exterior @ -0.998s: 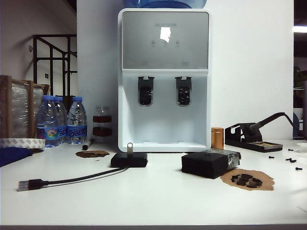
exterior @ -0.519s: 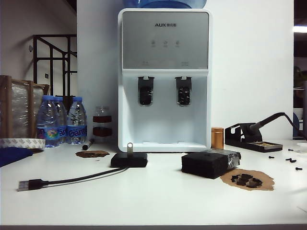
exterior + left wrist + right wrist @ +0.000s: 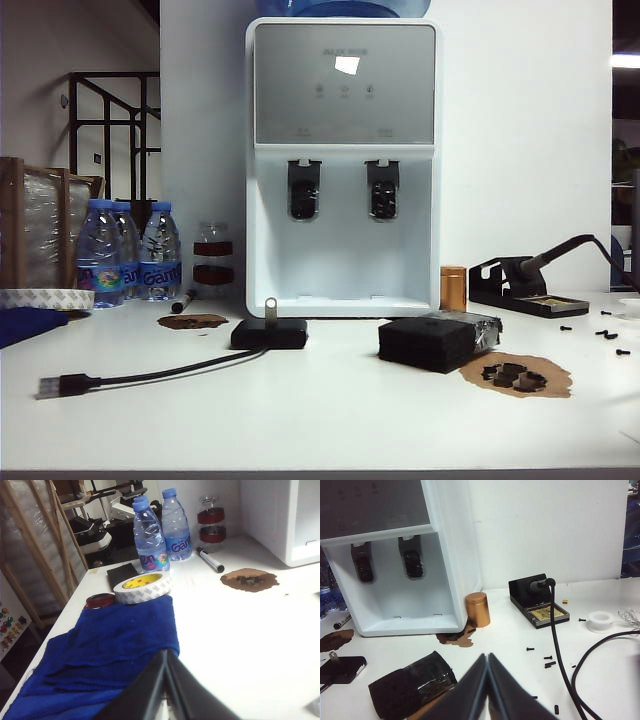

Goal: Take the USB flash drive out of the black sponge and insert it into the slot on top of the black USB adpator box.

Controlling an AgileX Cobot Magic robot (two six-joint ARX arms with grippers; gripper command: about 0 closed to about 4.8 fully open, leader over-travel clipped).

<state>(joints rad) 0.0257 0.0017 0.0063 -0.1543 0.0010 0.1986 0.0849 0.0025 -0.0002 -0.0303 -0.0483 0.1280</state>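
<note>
On the white table (image 3: 330, 420), the drive (image 3: 270, 307) already stands upright in the top of the box (image 3: 269, 333). Its small loop end points up. The slot itself is hidden under the drive, so I cannot see it. The sponge (image 3: 432, 343) sits well apart from the box, at about 3 o'clock from it, with its taped end turned away from the box. A long cable runs from the box out to 8 o'clock and ends in a plug (image 3: 62, 384).

I think the job looks done. The drive is out of the sponge and in the box. No arm shows in the outside view at all. I see no next move to make except to leave both arms parked and check that the drive sits all the way down.

The left gripper (image 3: 167, 680) is pressed closed with nothing in it. It hangs over a blue cloth (image 3: 100, 665) at the far left end of the table. The right gripper (image 3: 487, 680) is also closed and empty. It hangs near the sponge (image 3: 412, 685).

The left wrist view shows me a tape roll (image 3: 142, 586) and water bottles (image 3: 160, 530), but not the drive, the box or the sponge. The right wrist view shows the box (image 3: 342, 668) with the drive (image 3: 332, 656) on it, only tiny and at the edge. The outside view shows that best.
</note>
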